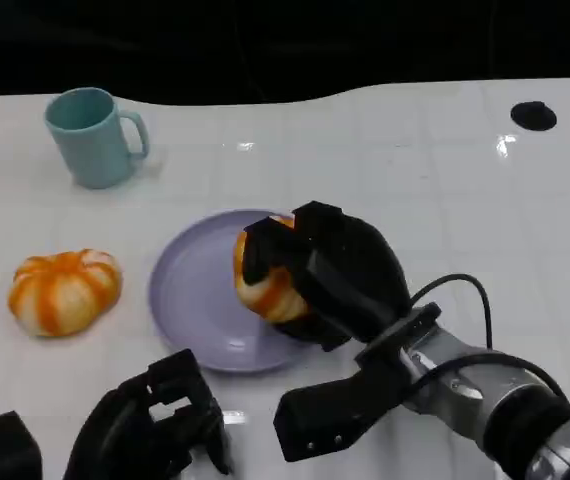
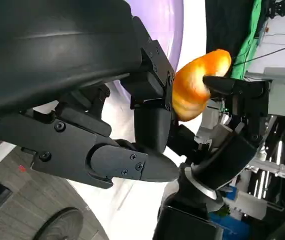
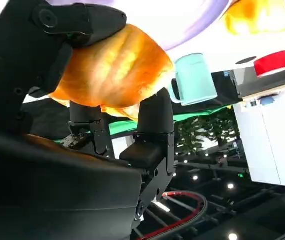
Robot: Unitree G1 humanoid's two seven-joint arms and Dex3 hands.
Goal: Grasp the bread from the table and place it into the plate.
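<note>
Head view — right robot hand [image 1: 315, 275] grips bread [image 1: 265, 285] over plate [image 1: 190, 300] | left robot hand [image 1: 155, 425] curled, holding nothing

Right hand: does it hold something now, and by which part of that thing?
The right hand holds a bread over the plate, fingers wrapped around its sides and top. The left hand holds nothing.

My head camera looks down over the white table [image 1: 415, 180] from behind both hands, while each wrist camera sits close behind its own hand, tilted, and all three share the bread [image 1: 265, 285] [image 2: 197, 85] [image 3: 112, 72] over the purple plate [image 1: 190, 300] [image 2: 157, 20] [image 3: 192, 25].
</note>
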